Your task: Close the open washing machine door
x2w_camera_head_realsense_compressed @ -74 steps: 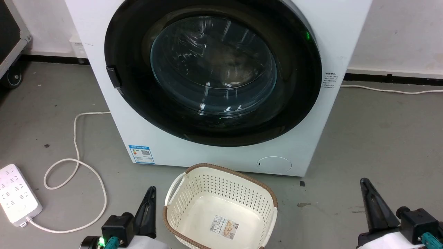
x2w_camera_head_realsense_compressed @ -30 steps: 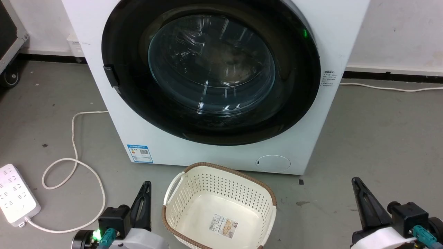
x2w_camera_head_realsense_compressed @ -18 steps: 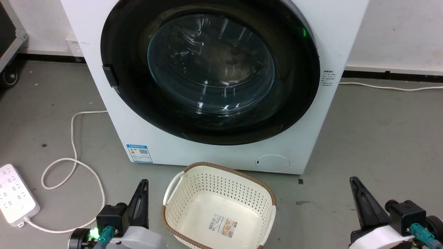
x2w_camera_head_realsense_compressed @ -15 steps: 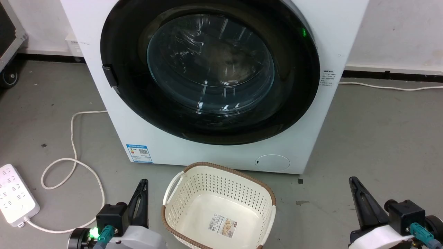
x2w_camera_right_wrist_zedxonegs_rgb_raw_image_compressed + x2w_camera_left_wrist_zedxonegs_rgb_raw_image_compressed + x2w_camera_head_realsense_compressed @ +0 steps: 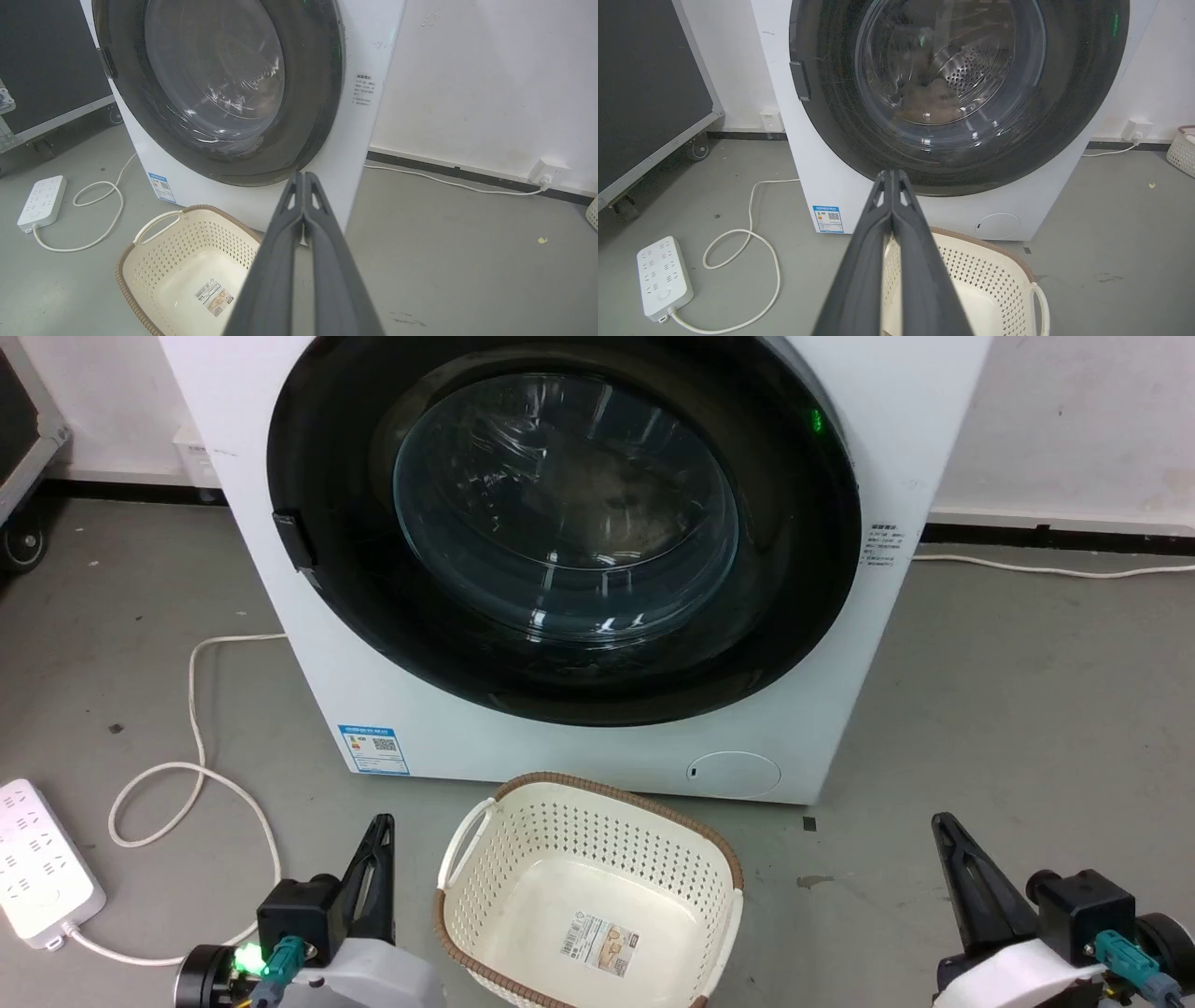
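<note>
Little has changed in the last moments except the head view itself. The whole picture has slid slightly, so the camera has moved and the things have not. The white washing machine (image 5: 523, 756) stands as it did. The washing machine door (image 5: 563, 523) lies flat against the machine's front just as before, with its black ring flush all round and no gap visible from any view. I judge the task done or very nearly so, though nothing here shows whether the catch has engaged.

To the left of the machine stands a dark wheeled panel (image 5: 644, 93), well clear of the door. Directly in front of the machine, below the door, sits a pale perforated basket (image 5: 611, 787), empty but for a label. It lies between the arms and the machine, so any last press on the door would have to reach over it. A power strip (image 5: 42, 868) lies on the floor out to the machine's front left, and its cable (image 5: 191, 691) loops toward the machine's left side.

The left gripper (image 5: 891, 179) and right gripper (image 5: 303, 179) hang low in front of the machine, one on either side of the basket and well apart from the door. Each has its fingers pressed together on nothing. A small dark tab (image 5: 291, 537) sits on the door's left edge, and a green light (image 5: 816, 422) glows at the door's upper right.
</note>
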Robot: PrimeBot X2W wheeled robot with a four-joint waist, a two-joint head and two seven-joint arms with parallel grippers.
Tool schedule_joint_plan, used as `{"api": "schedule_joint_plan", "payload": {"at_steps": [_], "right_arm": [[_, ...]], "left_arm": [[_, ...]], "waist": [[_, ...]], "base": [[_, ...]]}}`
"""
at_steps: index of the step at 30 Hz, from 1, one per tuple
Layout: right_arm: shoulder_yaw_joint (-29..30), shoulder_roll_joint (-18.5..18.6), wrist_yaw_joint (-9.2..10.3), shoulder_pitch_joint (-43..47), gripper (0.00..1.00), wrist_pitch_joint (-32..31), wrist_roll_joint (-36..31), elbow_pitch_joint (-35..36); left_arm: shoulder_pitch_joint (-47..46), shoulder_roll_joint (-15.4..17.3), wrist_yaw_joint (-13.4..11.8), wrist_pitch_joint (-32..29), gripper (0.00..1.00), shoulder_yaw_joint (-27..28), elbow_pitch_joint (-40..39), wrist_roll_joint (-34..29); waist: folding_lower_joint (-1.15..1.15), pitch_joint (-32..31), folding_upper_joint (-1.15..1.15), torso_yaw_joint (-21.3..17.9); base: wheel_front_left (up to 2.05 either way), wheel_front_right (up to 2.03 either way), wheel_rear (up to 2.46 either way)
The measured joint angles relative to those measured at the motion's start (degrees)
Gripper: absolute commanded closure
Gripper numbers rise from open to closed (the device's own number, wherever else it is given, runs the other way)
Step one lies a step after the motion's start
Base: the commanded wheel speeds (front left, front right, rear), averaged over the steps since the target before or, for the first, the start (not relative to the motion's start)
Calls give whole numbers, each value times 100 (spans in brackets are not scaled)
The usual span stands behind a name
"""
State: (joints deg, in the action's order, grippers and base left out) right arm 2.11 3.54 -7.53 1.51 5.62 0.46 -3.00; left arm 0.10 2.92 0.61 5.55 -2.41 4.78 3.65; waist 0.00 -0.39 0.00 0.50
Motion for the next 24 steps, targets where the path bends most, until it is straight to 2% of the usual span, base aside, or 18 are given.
{"api": "schedule_joint_plan", "payload": {"at_steps": [24], "right_arm": [[-107, -14, 0, -59, 100, -302, -1, 144]], "left_arm": [[-1, -2, -11, -301, 100, 133, -247, -157]], "waist": [[0, 21, 0, -28]], "base": [[0, 0, 0]]}}
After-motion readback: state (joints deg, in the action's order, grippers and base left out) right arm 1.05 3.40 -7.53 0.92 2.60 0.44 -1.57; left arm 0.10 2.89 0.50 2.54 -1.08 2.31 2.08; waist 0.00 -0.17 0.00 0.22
